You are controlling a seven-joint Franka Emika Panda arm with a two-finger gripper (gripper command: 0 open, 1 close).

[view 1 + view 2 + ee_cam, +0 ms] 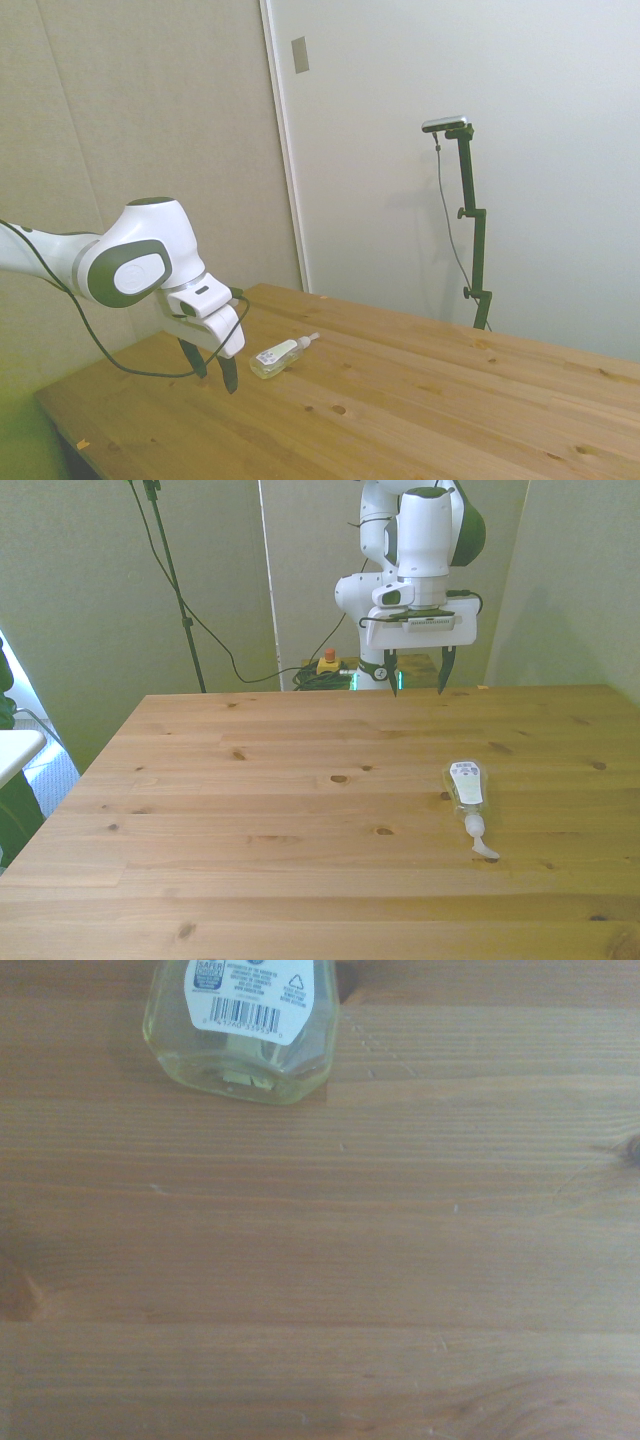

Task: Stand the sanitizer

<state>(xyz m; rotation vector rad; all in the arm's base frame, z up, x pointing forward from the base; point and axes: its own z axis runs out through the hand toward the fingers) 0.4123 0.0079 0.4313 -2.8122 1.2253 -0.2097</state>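
A knotty light-brown wooden plank table (300, 820) was set in a room w/ pale grey-beige walls; a dark cable and a tripod leg were seen behind the far edge in the front view. The small clear plastic sanitizer bottle w/ yellowish liquid, white label and white pump nozzle (467, 788) was found lying flat on the boards, toward the front view's right. The white arm's dark two-finger gripper (417, 677) was held above the far edge, fingers spread apart, nothing between them, well apart from the bottle. Bottle's long axis was laid roughly along the reach direction, base (245, 1065) toward the gripper, nozzle pointed away
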